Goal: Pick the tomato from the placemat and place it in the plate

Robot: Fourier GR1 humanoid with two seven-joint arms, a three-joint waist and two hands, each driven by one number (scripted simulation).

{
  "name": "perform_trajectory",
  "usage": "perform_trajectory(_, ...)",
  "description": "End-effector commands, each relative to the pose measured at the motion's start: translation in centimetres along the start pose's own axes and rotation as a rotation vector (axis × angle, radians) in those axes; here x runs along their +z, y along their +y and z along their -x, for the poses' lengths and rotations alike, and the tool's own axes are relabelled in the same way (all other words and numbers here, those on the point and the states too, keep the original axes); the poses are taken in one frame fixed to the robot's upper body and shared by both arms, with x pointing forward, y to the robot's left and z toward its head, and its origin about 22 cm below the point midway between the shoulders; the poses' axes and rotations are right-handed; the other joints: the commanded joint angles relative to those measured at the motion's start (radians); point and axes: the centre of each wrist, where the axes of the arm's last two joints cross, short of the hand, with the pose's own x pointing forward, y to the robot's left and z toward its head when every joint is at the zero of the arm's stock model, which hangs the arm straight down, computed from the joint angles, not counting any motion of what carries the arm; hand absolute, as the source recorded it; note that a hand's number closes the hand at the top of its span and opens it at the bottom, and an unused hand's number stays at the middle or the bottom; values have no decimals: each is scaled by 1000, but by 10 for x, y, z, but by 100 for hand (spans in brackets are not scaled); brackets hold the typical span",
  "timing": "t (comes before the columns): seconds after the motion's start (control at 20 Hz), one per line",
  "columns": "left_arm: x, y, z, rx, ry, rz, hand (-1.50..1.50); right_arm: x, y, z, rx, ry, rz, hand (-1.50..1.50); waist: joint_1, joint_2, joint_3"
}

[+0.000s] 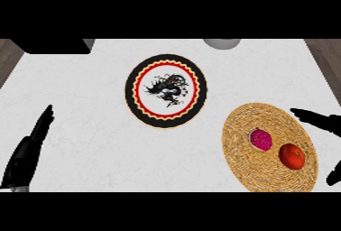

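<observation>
Head view: the tomato (pixel 292 156) lies on the woven placemat (pixel 266 180) at lower right, beside a magenta fruit (pixel 262 139). The right hand (pixel 320 119), fingers (pixel 303 113) released, hovers at the mat's edge, apparently approaching. The plate (pixel 135 97) waits centre. The left hand (pixel 26 149) rests open on the desk (pixel 86 113).

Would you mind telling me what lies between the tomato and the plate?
In the head view, a pink-magenta fruit sits on the woven placemat just up-left of the tomato. Beyond the mat's edge, only bare white counter reaches the plate.
</observation>
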Motion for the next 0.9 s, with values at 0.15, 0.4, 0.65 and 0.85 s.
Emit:
perform_trajectory(0.15,-17,-14,4,-5,-3,2,0,-13,18,15,-4,-44,-101,-150,-10,0,-1)
perform_trajectory(0.4,-19,3,-6,4,1,3,0,-42,16,14,27,5,-121,-150,-1,1,0)
perform_trajectory(0.65,12,1,6,0,-4,7,0,-50,42,15,19,1,-129,-150,-4,-2,-1)
perform_trajectory(0.85,6,2,14,21,1,-6,0,-37,35,21,14,-6,-127,-150,-8,-1,-1)
